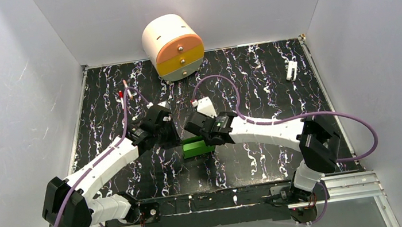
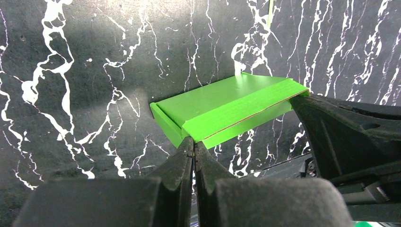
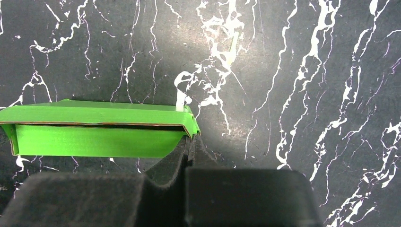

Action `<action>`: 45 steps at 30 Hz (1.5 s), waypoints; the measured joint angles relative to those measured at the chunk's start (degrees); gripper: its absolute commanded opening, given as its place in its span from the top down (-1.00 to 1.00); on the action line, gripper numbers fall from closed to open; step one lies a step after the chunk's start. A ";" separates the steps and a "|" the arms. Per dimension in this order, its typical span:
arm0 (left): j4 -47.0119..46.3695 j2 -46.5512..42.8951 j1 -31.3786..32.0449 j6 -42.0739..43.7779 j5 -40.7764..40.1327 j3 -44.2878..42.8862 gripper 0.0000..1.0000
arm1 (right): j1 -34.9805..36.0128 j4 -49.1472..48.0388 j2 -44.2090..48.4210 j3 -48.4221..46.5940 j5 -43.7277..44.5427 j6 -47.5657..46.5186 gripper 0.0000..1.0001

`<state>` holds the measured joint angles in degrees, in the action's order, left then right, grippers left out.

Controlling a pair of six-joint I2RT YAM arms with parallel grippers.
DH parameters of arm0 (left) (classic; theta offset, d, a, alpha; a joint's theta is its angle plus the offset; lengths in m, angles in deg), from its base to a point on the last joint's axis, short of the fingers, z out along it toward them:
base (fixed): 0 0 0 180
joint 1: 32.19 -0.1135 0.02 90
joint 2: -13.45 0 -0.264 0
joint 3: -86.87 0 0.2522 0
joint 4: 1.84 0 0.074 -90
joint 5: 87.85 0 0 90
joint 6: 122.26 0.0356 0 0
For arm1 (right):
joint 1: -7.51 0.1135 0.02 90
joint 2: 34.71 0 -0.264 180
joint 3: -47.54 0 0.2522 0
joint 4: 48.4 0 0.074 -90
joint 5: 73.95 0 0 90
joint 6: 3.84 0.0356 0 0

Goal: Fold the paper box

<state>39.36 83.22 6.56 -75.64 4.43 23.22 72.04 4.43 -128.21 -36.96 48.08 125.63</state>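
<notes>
**Top external view.** The paper box (image 1: 197, 147) is held above the marbled black table (image 1: 253, 84), between the two arms. The left gripper (image 1: 179, 141) meets the box at its left end and the right gripper (image 1: 207, 143) at its right end. Both wrists crowd over the box and hide part of it. Well behind the box stands a round drawer unit (image 1: 173, 46) against the rear wall. A white clip (image 1: 292, 70) lies far behind and to the right of the box, and a small red-tipped item (image 1: 123, 94) far behind and to its left. A purple cable (image 1: 224, 84) loops just behind the box. The table around the box's front and far right is bare, and white walls close three sides.

**Left wrist view.** The left gripper (image 2: 193, 143) has its fingers pressed together, tips touching the box's (image 2: 222, 106) near corner. We cannot tell whether card is nipped between them. This view also shows the right gripper (image 2: 299, 98) touching the opposite end.

**Right wrist view.** The right gripper (image 3: 189, 142) is likewise closed tight, tips at the box's (image 3: 94, 116) right corner. Here alone the box shows a top flap lying over an open side.
</notes>
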 measured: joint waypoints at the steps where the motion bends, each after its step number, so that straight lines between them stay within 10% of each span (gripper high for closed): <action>1: -0.13 0.00 0.00 -0.63 0.02 -0.07 1.00 | 0.11 0.15 0.00 0.00 0.31 0.11 1.00; 45: 2.49 0.39 4.26 -0.48 -6.34 -0.20 1.00 | 1.29 1.11 -2.38 -1.97 3.54 2.60 1.00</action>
<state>41.86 83.62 10.82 -76.12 -1.91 23.03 73.33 5.54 -130.59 -38.93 51.62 128.23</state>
